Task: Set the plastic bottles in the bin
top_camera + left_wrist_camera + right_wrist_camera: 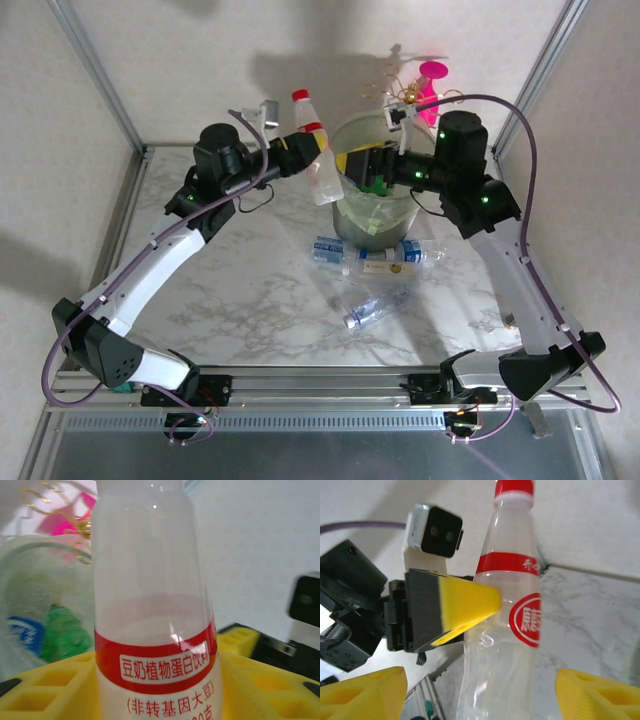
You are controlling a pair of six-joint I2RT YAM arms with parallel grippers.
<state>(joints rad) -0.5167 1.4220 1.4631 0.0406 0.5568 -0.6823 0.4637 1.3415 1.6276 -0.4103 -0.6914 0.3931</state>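
- The left gripper (306,152) is clamping a clear, red-capped bottle (318,165) around its middle. Its jaws are standing only partly closed, stopped by the bottle's sides.
- In the left wrist view, its yellow fingers (45,685) are pressing the bottle (155,605) at the red label band.
- The bottle is hanging tilted above the table (250,290), cap pointing away, just beside the left rim of the bin (365,228). I cannot tell whether they are touching.
- The right gripper (350,165) is hovering over the bin's mouth, jaws standing wide and holding nothing. Its fingers (362,692) are framing the bottle with gaps on both sides.
- Four loose bottles (372,310) are lying on the table in front of the bin.
- A green bottle (62,632) is lying inside the bin (25,580).
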